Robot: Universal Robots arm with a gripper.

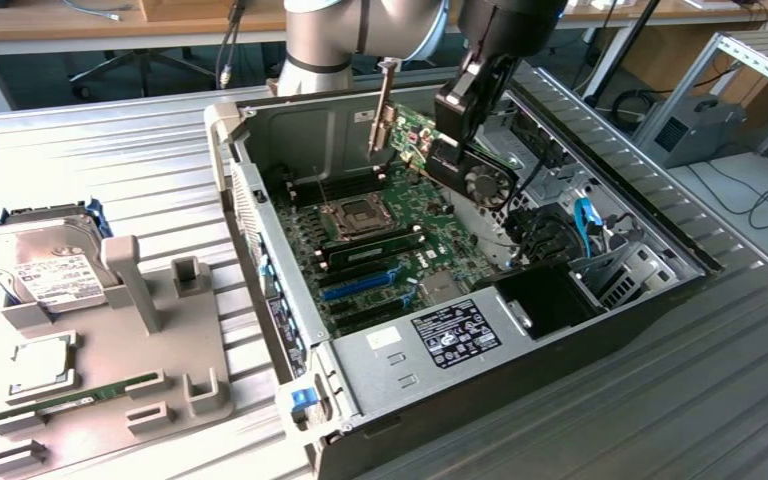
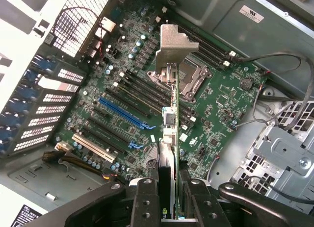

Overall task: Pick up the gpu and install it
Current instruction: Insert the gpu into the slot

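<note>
The gpu hangs tilted above the open computer case, its black fan facing the exterior camera and its silver end bracket pointing up and away. My gripper is shut on the card's upper edge. In the wrist view the gpu shows edge-on between my fingers, with the bracket at its far end. It hovers over the green motherboard, apart from it. The blue expansion slot lies beside the card's line.
A grey fixture tray on the exterior view's left carries a silver hard drive and a narrow green memory stick. Inside the case sit a labelled power supply, a processor socket and loose cables.
</note>
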